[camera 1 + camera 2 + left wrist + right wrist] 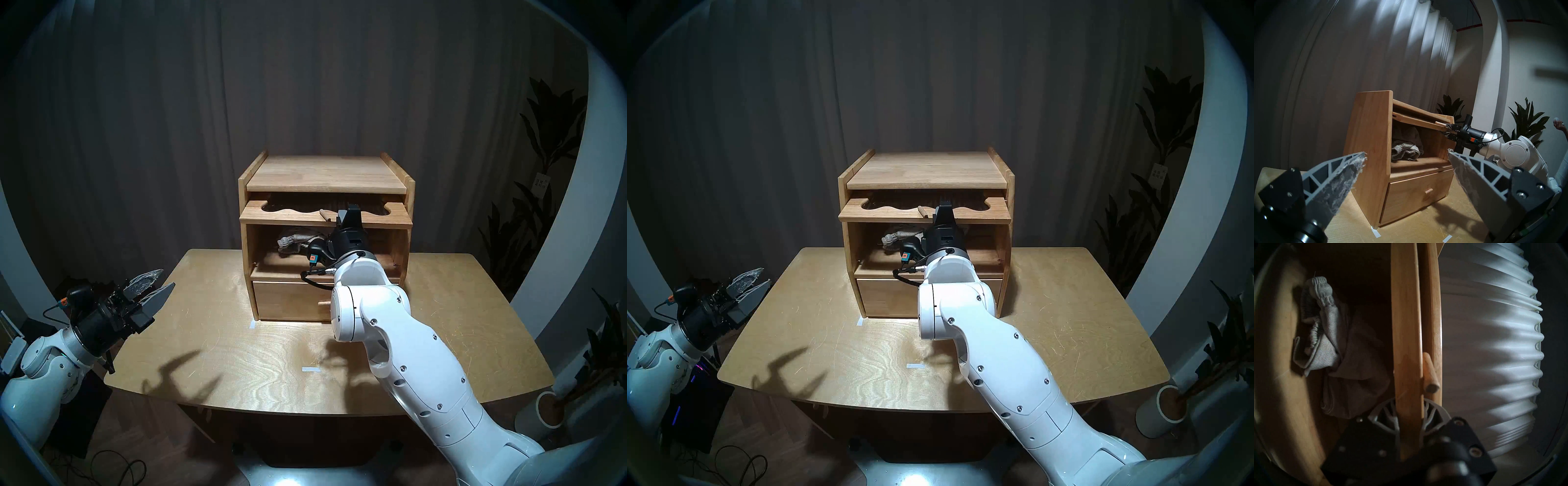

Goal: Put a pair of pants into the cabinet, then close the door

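The left gripper (pixel 154 288) hangs wide open over the table's (pixel 210 339) near-left edge. The right gripper (pixel 1410 412) pinches the door (pixel 325 217), raised flat beneath the cabinet (pixel 325 173) top. Farther in, the pants (pixel 1405 149) lie bunched in the compartment's left.

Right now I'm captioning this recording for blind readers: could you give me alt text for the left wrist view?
The right gripper is shut on the front edge of the raised door of a light-wood cabinet, with crumpled grey-beige pants inside. The open left gripper frames the scene.
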`<state>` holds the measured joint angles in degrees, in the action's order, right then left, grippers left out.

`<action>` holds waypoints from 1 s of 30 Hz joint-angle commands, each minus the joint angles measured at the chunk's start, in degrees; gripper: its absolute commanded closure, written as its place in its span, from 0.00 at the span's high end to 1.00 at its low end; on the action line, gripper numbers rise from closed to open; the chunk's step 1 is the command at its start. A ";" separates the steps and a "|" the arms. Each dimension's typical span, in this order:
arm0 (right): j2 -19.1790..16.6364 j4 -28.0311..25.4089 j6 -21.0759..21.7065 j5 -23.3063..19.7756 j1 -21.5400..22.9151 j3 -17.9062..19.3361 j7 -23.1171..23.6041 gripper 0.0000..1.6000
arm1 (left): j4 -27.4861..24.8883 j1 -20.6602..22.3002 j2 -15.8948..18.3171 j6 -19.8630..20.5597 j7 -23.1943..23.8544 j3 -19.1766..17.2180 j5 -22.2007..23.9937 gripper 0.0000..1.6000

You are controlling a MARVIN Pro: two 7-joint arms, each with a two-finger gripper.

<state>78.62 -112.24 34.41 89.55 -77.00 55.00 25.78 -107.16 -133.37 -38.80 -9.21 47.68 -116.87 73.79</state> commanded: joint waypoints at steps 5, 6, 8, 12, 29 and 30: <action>-5.22 2.15 1.98 2.97 -4.29 2.86 -0.94 0.00 | -0.25 0.25 0.04 -0.18 -0.01 -0.62 0.06 1.00; -5.48 2.60 1.91 3.49 -4.07 3.07 -1.33 0.00 | -0.25 0.26 0.04 -0.18 -0.01 -0.61 0.06 1.00; -5.89 3.19 1.72 3.72 -3.60 3.86 -2.07 0.00 | -0.25 0.26 0.04 -0.18 -0.01 -0.61 0.06 1.00; -6.90 4.13 1.46 4.05 -3.03 5.57 -3.63 0.00 | -0.25 0.26 0.04 -0.18 0.00 -0.61 0.06 1.00; -12.44 -1.94 2.10 4.12 -11.21 7.81 -5.97 0.00 | -0.24 0.26 0.03 -0.18 0.01 -0.62 0.06 1.00; -12.95 -2.21 1.92 3.78 -11.29 7.86 -5.71 0.00 | -0.25 0.26 0.03 -0.18 0.01 -0.62 0.06 1.00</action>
<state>70.33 -114.06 35.07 93.35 -82.81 61.07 18.94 -107.13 -133.34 -38.80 -9.21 47.71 -116.86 73.79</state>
